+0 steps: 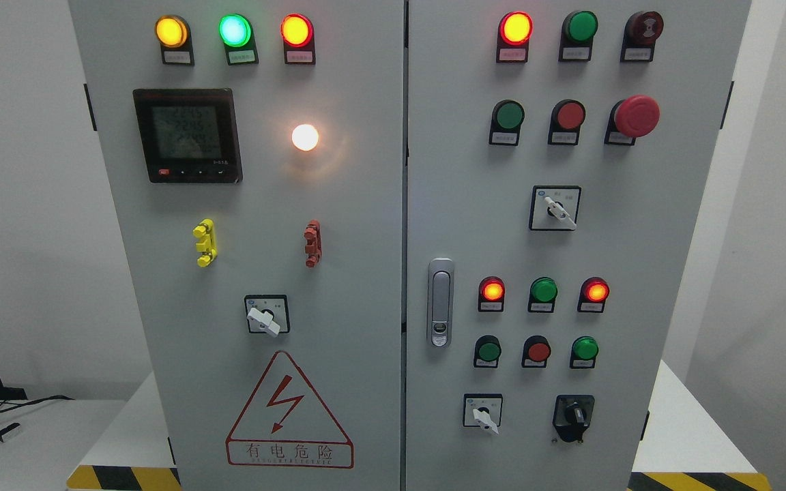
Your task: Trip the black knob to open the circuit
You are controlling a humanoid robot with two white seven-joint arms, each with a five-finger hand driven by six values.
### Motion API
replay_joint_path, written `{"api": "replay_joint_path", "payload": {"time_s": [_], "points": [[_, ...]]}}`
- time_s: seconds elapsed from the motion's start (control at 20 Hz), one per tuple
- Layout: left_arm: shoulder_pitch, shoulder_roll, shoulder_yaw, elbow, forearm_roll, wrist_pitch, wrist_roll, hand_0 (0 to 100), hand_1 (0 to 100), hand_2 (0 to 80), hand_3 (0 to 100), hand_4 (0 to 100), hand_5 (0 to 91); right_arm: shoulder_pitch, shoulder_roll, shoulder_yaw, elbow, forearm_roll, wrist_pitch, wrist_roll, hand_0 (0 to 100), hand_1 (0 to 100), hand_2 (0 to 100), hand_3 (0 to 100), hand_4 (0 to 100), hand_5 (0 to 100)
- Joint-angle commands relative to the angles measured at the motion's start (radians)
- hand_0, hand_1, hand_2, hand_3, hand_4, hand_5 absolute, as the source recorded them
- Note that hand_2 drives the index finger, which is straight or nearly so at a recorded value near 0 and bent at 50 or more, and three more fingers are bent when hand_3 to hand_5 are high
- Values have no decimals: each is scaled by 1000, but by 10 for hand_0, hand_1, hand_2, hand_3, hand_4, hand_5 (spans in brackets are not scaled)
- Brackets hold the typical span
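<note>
On the left door a red warning triangle reads 有电危险. In the middle is the door handle. The black knob sits at the lower right of the right door. No hand is visible.

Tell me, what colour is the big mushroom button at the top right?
Red. The big mushroom button shows clearly in the head view, on the right door.

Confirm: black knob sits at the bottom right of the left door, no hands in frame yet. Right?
Wrong door. The head view shows the black knob at the bottom right of the right door, beside a white-handled selector switch. No hand is in frame.
</note>
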Motion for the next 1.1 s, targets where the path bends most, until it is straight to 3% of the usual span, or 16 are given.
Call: {"api": "replay_joint_path", "payload": {"time_s": [0.0,0.25,0.4,0.65,0.9,1.05], "points": [[0,-1,0,1,-31,1,0,120,389,0,0,0,0,-61,6,-16,-210,2,-25,6,206,555,358,691,723,810],[0,1,0,-1,-31,1,0,120,389,0,0,0,0,-130,3,-15,-252,5,72,1,204,570,351,685,724,815],[0,1,0,-1,-31,1,0,120,389,0,0,0,0,-154,3,-16,-280,46,159,-3,162,629,336,678,724,825],[0,1,0,-1,-31,1,0,120,389,0,0,0,0,-231,5,-16,-293,123,282,-81,98,721,338,664,731,852],[0,-1,0,1,-31,1,0,120,389,0,0,0,0,-306,3,-13,-312,144,414,-156,78,744,371,688,766,874],[0,-1,0,-1,-31,1,0,120,389,0,0,0,0,-361,3,-8,-316,147,478,-170,136,752,393,701,780,888]]}}
